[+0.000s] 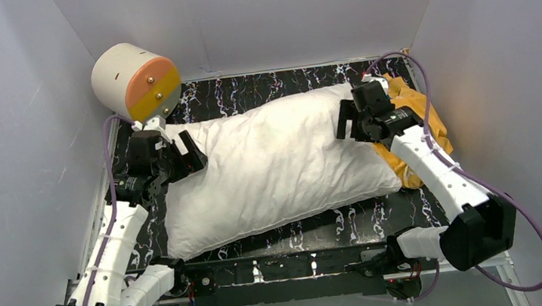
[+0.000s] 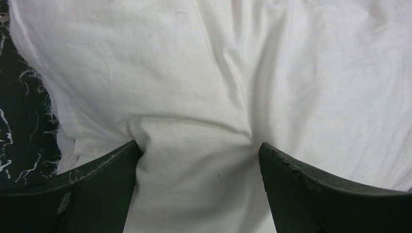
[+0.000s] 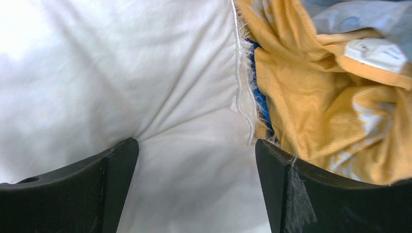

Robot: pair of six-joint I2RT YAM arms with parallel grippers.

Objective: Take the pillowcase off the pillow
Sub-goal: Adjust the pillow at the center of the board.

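Note:
The white pillow (image 1: 277,167) lies across the table, bare over all of its visible top. The pillowcase (image 1: 417,111) is bunched orange-yellow side out at the pillow's right end, partly under my right arm. My left gripper (image 1: 191,158) sits on the pillow's left end. In the left wrist view its jaws stand wide, open, tips dented into the pillow (image 2: 218,73) with a bulge of fabric between them at the left gripper (image 2: 199,145). My right gripper (image 3: 194,143) is open over the pillow's (image 3: 121,73) right seam. Its right finger (image 3: 301,184) touches the crumpled pillowcase (image 3: 316,107), where a blue sliver (image 3: 260,102) shows.
A cream cylinder with an orange-yellow end (image 1: 135,78) stands at the back left corner, just behind my left wrist. The black marbled table (image 1: 261,89) is boxed in by white walls on three sides. A white label (image 3: 376,51) lies on the pillowcase.

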